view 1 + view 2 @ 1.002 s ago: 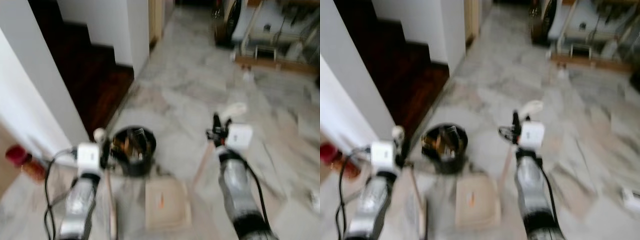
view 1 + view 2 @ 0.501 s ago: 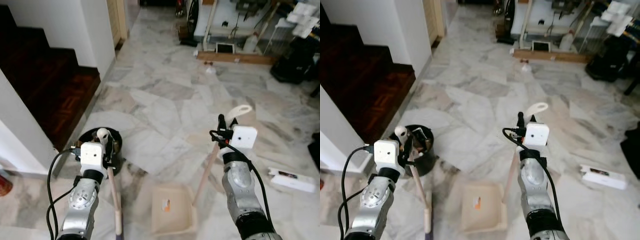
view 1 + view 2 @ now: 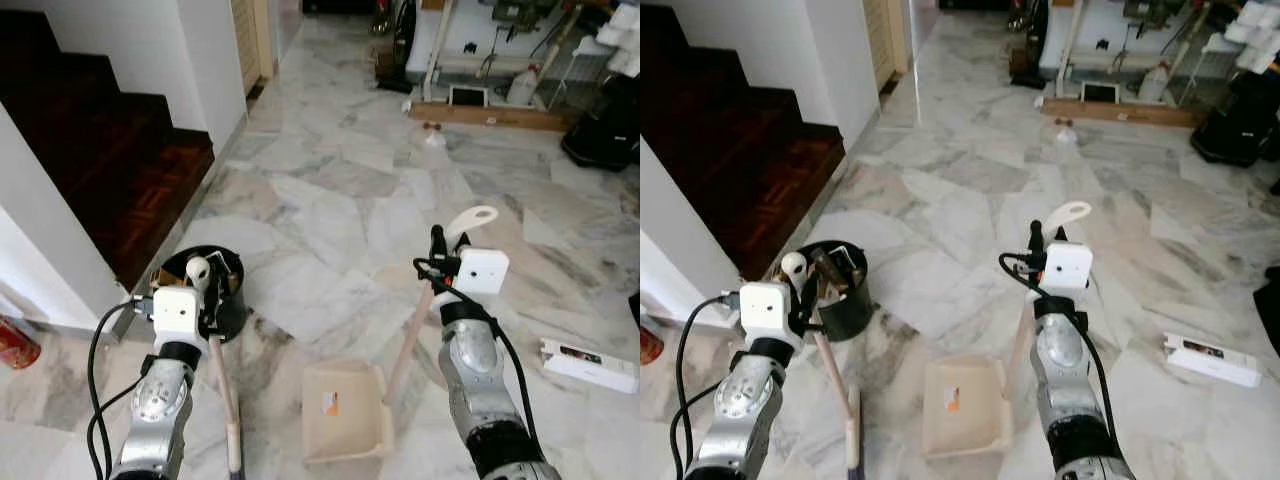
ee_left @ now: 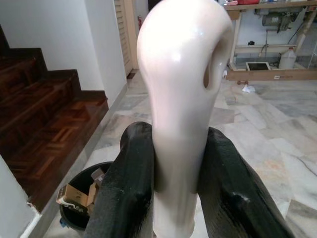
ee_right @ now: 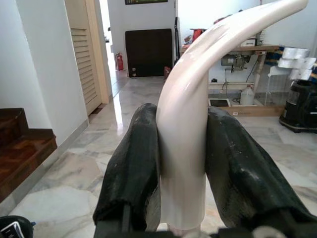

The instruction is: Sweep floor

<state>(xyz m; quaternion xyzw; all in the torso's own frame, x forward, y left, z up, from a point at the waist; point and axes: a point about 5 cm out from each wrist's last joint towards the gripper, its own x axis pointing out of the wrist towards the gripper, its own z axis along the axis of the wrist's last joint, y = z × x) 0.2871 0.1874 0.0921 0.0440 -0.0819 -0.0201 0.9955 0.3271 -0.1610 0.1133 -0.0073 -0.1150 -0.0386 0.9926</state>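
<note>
Nearest, just in front of the robot: cream dustpan (image 3: 345, 425) flat on the marble floor (image 3: 330, 215), mouth toward the black bin (image 3: 205, 290), pan sitting a little to the right of it and closer in. Rising from the pan's right side, a long pale dustpan handle (image 3: 410, 335), slanted up to a curved loop at the top. Right gripper (image 5: 181, 148) pinching that handle just under the loop, black fingers (image 5: 133, 163) pressed against both sides.

Left of the dustpan, close to the bin: broom handle (image 3: 222, 385), pale stick running down to a darker lower end near the frame's edge; bristles hard to make out. Left gripper (image 4: 178, 173) clamped on the rounded top of the stick, one finger each side.

Likely handling: both light, rigid plastic poles, smooth and glossy, so prone to twisting or sliding within a two-finger pinch. Hold high on each means long leverage and a wobbly far end; a lower hold would probably steady the sweep, though reach to the floor would shorten. Dustpan probably skates easily on polished stone.

Beside the bin, cardboard scraps inside it. Farther off to its left, dark wooden stairs (image 3: 110, 150). Right of the dustpan, a white flat box (image 3: 588, 363). Far beyond the bin, workbench clutter.
</note>
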